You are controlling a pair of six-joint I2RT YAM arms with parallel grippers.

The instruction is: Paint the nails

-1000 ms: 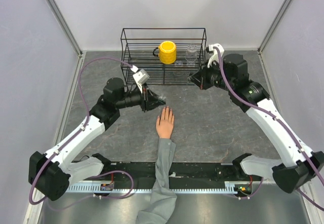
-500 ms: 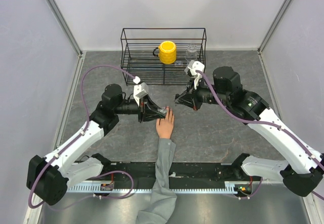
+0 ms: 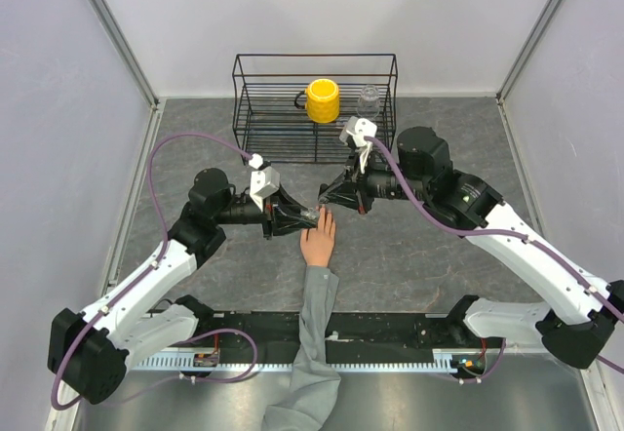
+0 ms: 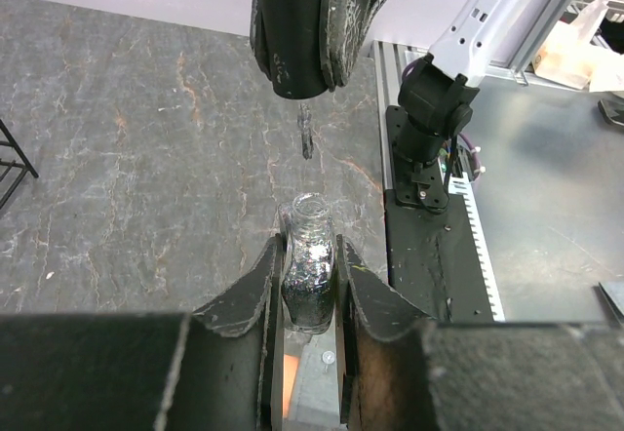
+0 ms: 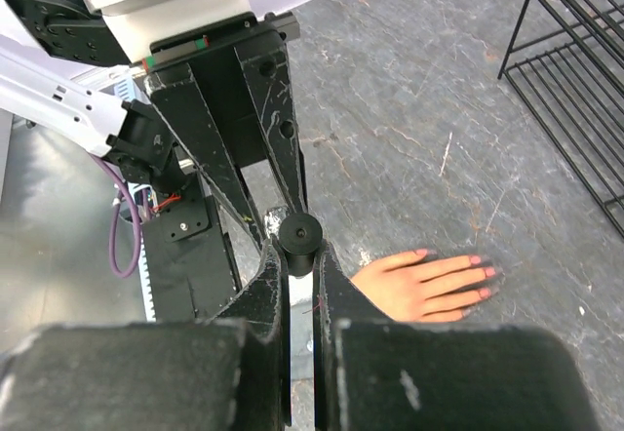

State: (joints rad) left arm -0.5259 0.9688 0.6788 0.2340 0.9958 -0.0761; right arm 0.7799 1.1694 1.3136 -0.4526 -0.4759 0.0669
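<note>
Right pincer (image 5: 297, 255) is pinched tight on a black brush cap (image 5: 297, 229), with no spare gap between its jaws. Over the last second we see this arm swing away from the wire rack (image 3: 314, 109) at 12 o'clock and come in toward the table's centre. It now meets the left pincer (image 3: 308, 217) nose to nose. In the left wrist view the brush (image 4: 305, 134) hangs just above the open neck of the glittery polish bottle (image 4: 309, 280), not yet inside it. We judge this to be a dip to load polish, before any stroke on a nail.

The left pincer is closed around the bottle's body, its neck turned toward the brush. The mannequin hand (image 3: 318, 239) lies flat just at 6 o'clock of the two pincers. Its fingers point to 12 o'clock and its grey sleeve (image 3: 314, 343) trails off to 6 o'clock. The nails (image 5: 487, 272) show pink at the fingertips; we cannot tell whether that is fresh polish.
</note>
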